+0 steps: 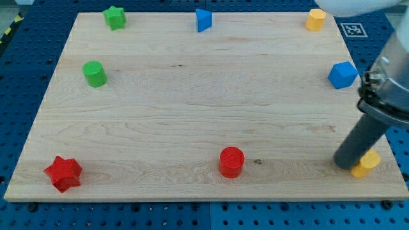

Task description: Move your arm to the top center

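Eight blocks lie on the wooden desk (pixel 192 115). My tip (pixel 348 167) stands at the view's bottom right, touching a yellow block (pixel 367 164); it is a bare rod, no tool to open or close. Top edge: green star (pixel 115 17), blue block (pixel 203 20) at centre, yellow hexagon (pixel 315 20). A green cylinder (pixel 94 73) sits left, a blue cube (pixel 342 75) right. Bottom edge: red star (pixel 63 173), red cylinder (pixel 232 161).

My tip (pixel 346 167) sits at the worktop's (pixel 192 115) bottom right, touching the yellow block (pixel 366 165). The blue block (pixel 203 20) is at top center, well apart. Red cylinder (pixel 231 161) sits bottom center.
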